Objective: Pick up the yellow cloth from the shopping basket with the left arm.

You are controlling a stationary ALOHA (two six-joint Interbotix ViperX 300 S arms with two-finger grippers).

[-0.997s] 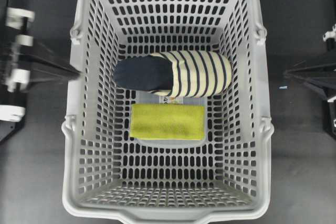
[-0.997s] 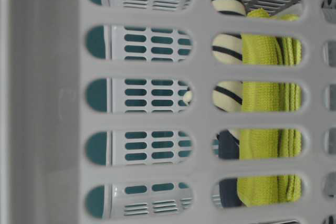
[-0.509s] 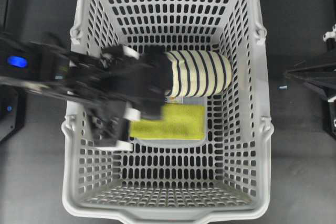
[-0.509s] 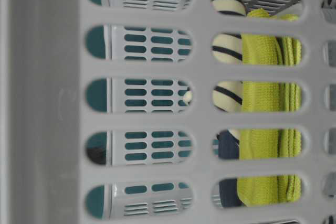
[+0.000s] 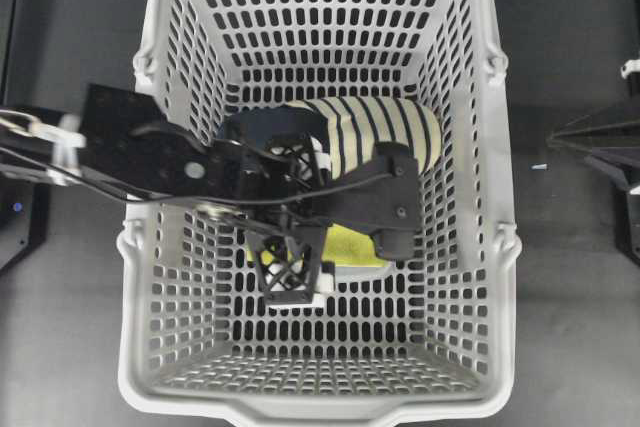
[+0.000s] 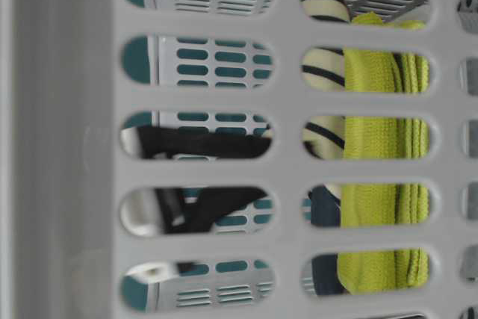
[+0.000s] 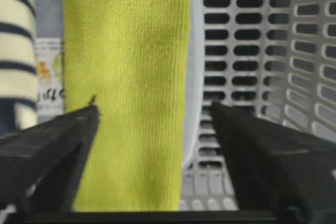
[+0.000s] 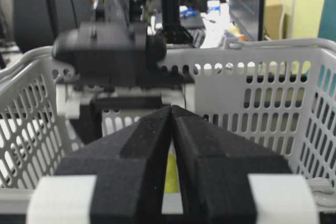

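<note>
Here the cloth [image 7: 126,87] lies flat on a clear plastic package in the basket [image 5: 480,37], near the middle of the overhead frame, just beside a striped slipper [image 5: 385,137] that sits above it in that view. Whether the two touch cannot be told. A printed label [image 7: 48,72] shows on the package between them in the left wrist view.

The left hand [image 7: 152,156] is inside the basket with its fingers [image 7: 50,150] spread wide and nothing between them. In the wrist view one finger sits over the cloth's left edge and the other over bare basket floor at right, so the near end of the cloth falls in the gap. The left arm [image 5: 150,162] covers most of the cloth from overhead; only a strip of yellow shows at the hand's right. The right hand [image 8: 172,129] is clenched on nothing, parked outside the basket.

The cloth looks like a soft, folded towel: light, limp, not fragile, with a nap that should give good friction. It will likely sag and may unfold when lifted. A pinch across the narrow width near the close end, pressing down to gather the layers, seems the best hold. The slotted floor could snag a fingertip, and the slipper is close enough to be nudged.
</note>
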